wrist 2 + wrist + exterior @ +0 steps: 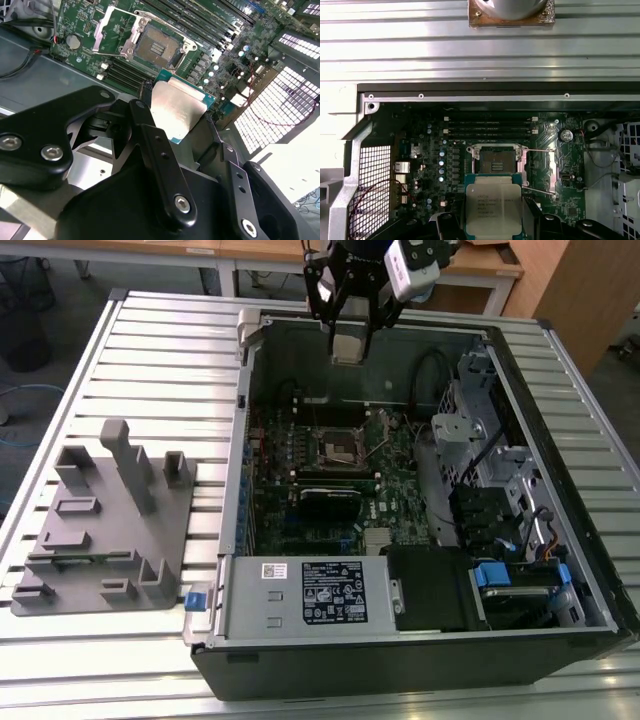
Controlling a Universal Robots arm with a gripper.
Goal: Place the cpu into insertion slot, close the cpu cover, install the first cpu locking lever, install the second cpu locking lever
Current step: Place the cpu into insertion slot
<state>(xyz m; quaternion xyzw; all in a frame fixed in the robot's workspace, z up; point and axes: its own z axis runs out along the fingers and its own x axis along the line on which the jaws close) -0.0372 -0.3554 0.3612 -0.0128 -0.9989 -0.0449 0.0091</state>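
So the biggest thing here is the slatted metal table (160, 350), with the open computer case (400, 665) lying on its side on it, right under the pincer (347, 325). Well off to one side of the pincer, toward the exterior view's left, there's a gray plastic jig (100, 530) with blocks and pegs sticking up. Inside the case the green motherboard (400, 480) sits straight down below the pincer, and the boxy power supply (320, 595) with its white label is further out, past the board.

The pincer (177, 117) is up in the air over the case and clamped onto the chip (180, 112), one black finger (142, 125) on each of two opposite edges. The chip (493, 207) has its pale metal top facing the first wrist view camera, and it's well clear of everything else.

Below the pincer's tips is the socket (494, 161), dark centre bare, nothing in it. Its cover (100, 30) looks flipped open, off to one side of the socket (157, 47). Two thin wire levers (540, 150) are swung out beside the socket, not latched.
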